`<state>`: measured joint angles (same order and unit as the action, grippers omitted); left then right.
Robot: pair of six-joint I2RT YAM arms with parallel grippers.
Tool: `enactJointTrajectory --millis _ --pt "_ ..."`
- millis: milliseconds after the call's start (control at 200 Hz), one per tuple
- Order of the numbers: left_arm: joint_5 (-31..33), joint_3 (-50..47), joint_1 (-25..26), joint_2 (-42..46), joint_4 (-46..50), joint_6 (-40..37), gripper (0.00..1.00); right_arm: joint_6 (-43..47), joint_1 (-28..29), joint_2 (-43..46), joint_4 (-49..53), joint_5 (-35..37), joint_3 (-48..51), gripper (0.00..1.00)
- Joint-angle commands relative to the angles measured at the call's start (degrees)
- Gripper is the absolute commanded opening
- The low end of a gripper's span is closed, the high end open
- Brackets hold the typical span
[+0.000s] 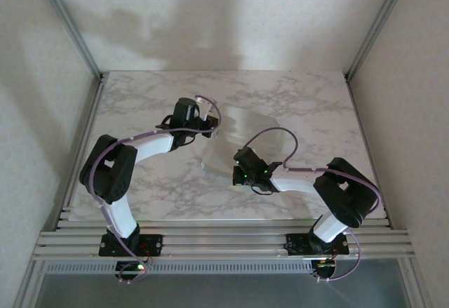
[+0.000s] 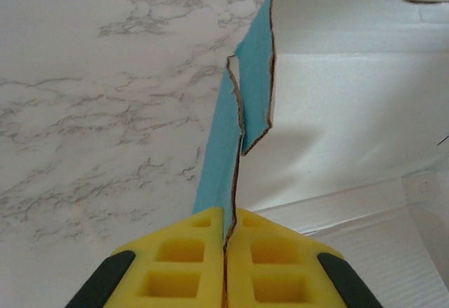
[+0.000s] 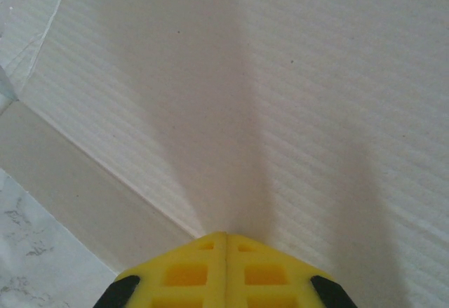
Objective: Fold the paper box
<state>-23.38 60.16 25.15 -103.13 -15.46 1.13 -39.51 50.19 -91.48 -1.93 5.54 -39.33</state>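
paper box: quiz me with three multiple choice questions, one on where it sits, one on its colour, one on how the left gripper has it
1. Where does the paper box lie on the table?
A. between the left gripper and the right gripper
B. at the far left corner
C. hanging off the near edge

2. What colour is the face behind its white one?
A. red
B. turquoise
C. black

3. How is the left gripper?
A. wide open
B. shut on empty air
C. shut on the box's edge

Answers:
1 A: the top view shows it mid-table between both arm tips.
2 B: the left wrist view shows a turquoise back.
3 C: the card's edge runs into the closed yellow fingers.
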Motion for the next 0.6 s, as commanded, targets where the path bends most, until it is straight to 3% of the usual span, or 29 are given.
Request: enactJointTrajectory --millis 0,591 --pt "1.0 -2.2 0.7 0.6 -0.7 0.0 0.07 -0.3 0.9 -2.3 2.6 -2.3 -0.5 0.0" --pt "0.1 -9.9 0.8 1.1 -10.6 1.5 0.08 -1.4 2.6 -2.6 5.0 -2.3 -3.6 0.0"
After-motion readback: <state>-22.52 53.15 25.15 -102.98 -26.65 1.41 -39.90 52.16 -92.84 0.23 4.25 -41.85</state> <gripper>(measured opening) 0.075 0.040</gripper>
